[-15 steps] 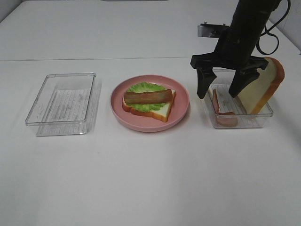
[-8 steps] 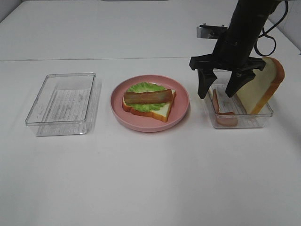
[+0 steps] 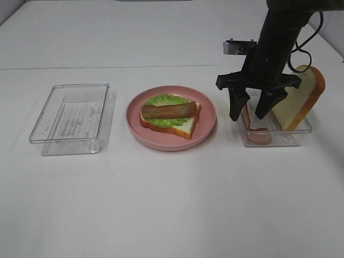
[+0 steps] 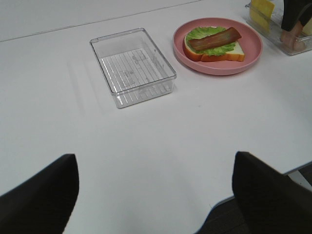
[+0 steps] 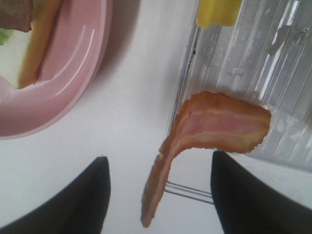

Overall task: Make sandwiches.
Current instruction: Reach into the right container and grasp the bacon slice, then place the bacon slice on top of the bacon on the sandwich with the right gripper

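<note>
9 o'clock of plate (image 3: pixel 208 121): clear tray (image 3: pixel 75 119) obstructs.
3 o'clock: right tray (image 3: pixel 275 140), leaning bread slice (image 3: pixel 303 97).
6 o'clock: table (image 3: pixel 172 204) open.

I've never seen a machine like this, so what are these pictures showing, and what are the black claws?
It is a robot with two arms, making a toy sandwich. One picture comes from a camera high above the white table; the other two come from small cameras on the arms' wrists. The black claws are called end effectors. The right end effector is open above a bacon strip in a clear tray, next to a bread slice and cheese. The left end effector is open too; both hold nothing. On the pink plate sits the sandwich so far: bread, lettuce, bacon. A second clear tray lies left of the plate.
</note>
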